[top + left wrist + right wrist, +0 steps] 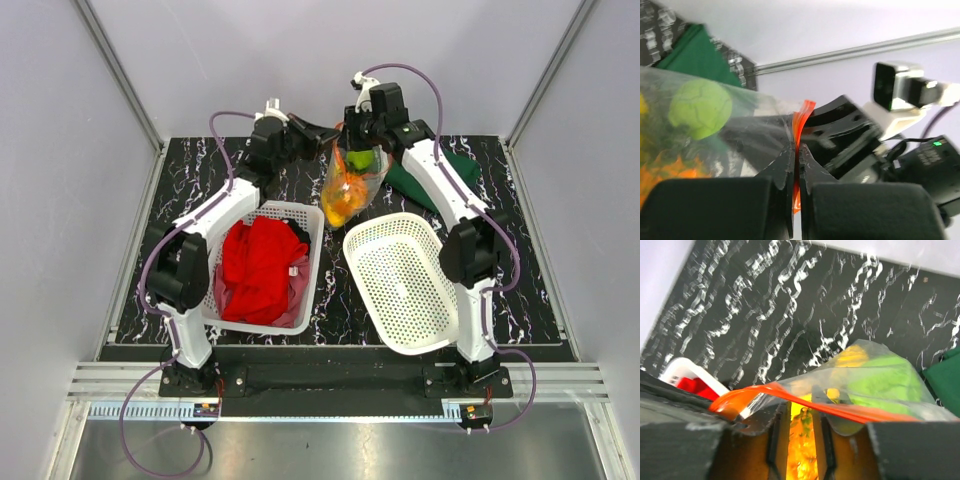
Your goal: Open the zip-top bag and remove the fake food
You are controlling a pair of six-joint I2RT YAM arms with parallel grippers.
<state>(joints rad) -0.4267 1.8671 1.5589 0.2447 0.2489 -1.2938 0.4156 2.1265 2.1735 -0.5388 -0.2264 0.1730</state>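
Red cloth (262,262) in L white basket (312,222), R basket (395,219) beside, green cloth (458,165), marbled tbl (525,270)

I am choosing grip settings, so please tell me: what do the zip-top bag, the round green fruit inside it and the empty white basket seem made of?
Zip-top bag: thin clear plastic film, glossy; it creases and glares.
Round green fruit: probably plastic, matte, with faint moulded lines.
Empty white basket: likely rigid moulded plastic; regular holes.
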